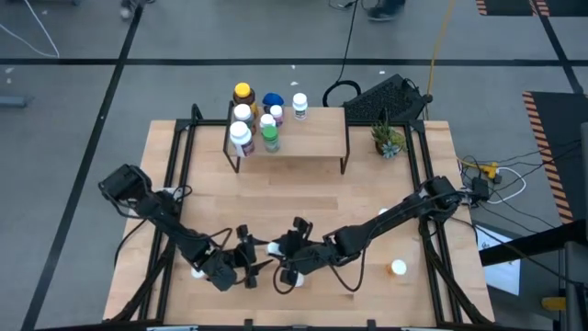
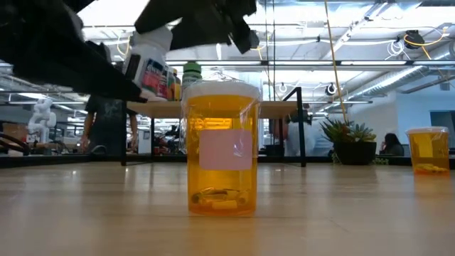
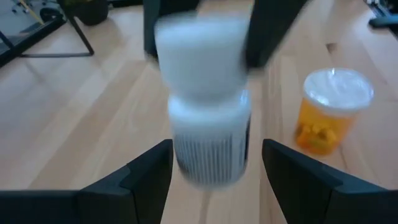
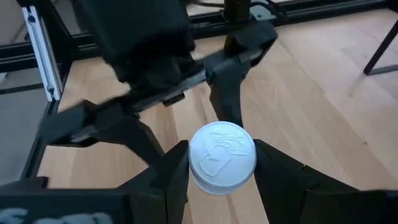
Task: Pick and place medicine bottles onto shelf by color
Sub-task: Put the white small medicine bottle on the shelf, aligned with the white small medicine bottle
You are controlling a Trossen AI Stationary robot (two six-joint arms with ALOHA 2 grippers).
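White bottle [image 4: 222,157] gripped by right fingers [image 4: 281,177] near the table's front edge, between open left fingers [image 3: 149,180].

Two matte-black, multi-jointed robot arms, the left arm [image 1: 156,210] and the right arm [image 1: 395,219], are built of slim tubular links joined by blocky housings. Thin black cables loop loosely beside the wrist sections. Each ends in a two-finger gripper, the left gripper [image 3: 214,180] and the right gripper [image 4: 219,180], with broad, flat, angular black plastic fingers tapering to wedge-shaped tips.
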